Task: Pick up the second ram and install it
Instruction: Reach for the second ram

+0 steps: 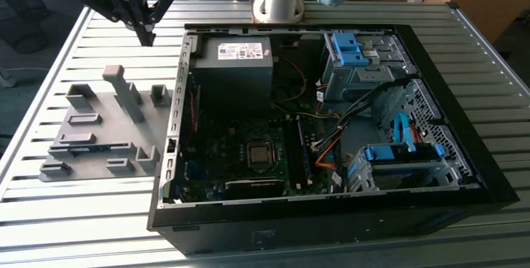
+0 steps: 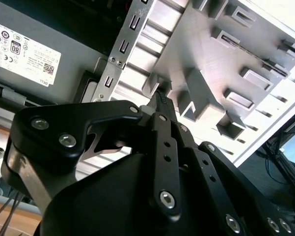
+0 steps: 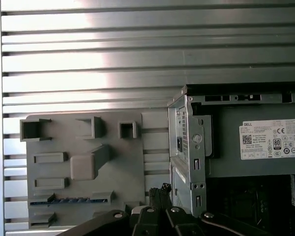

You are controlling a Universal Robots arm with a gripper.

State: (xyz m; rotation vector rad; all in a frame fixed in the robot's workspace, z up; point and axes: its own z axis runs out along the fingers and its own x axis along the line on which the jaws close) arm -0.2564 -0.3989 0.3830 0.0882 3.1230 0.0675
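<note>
The slatted metal tabletop [image 1: 83, 218] carries everything here. Most of it is taken up by an open computer case [image 1: 331, 227] lying on its side, with the motherboard [image 1: 223, 150] and the grey power supply [image 1: 236, 57] exposed.

Beside the case, on the exterior view's left, lies a grey holding plate [image 1: 112, 134] moulded with slots and posts. The claw [image 1: 148, 37] hangs above bare slats past the plate's far end, close to the case corner by the power supply. In the second wrist view its tips [image 2: 162, 101] are drawn narrow, pressed together with nothing between them.

The second ram [image 1: 81, 150] sits on edge in one of the plate's long slots. In the first wrist view it [image 3: 68, 200] shows as a blue-green strip in that slot. It is well apart from the claw and not touched.

By my reading, the pick-up has not yet begun and the claw is only at the approach. Taking the stick calls for the claw to spread, line up with the stick's thin edge, and come down squarely over the slot. The neighbouring posts leave little room for a skewed grip.
</note>
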